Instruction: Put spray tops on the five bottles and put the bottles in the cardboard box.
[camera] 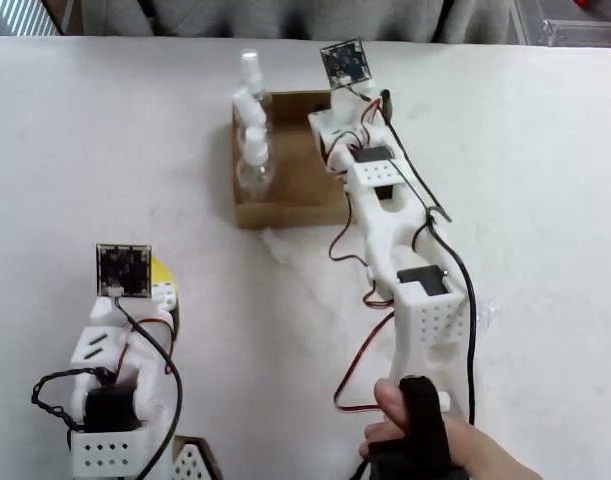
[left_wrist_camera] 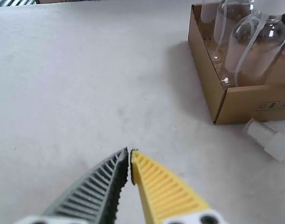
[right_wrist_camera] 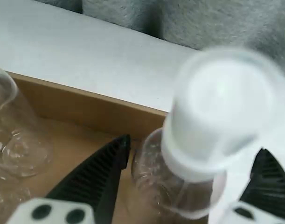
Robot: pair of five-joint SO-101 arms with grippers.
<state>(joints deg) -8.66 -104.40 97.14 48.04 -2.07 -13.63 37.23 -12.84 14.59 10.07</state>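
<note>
The cardboard box [camera: 295,205] sits at the table's centre back, with several clear bottles with white spray tops [camera: 253,140] standing along its left side. My right gripper [camera: 330,118] hangs over the box's right side. In the right wrist view a capped bottle [right_wrist_camera: 217,116] stands by the box wall [right_wrist_camera: 86,109] between my right gripper's [right_wrist_camera: 193,144] spread black fingers, with a gap on one side. A loose spray top [camera: 275,245] lies on the table before the box. My left gripper [left_wrist_camera: 130,151] rests shut and empty near the front left.
A person's hand [camera: 415,435] holds the base of the right arm at the table's front edge. The left arm [camera: 120,350] sits folded at the front left. The left wrist view shows the box's corner [left_wrist_camera: 221,107] and the loose spray top [left_wrist_camera: 270,137].
</note>
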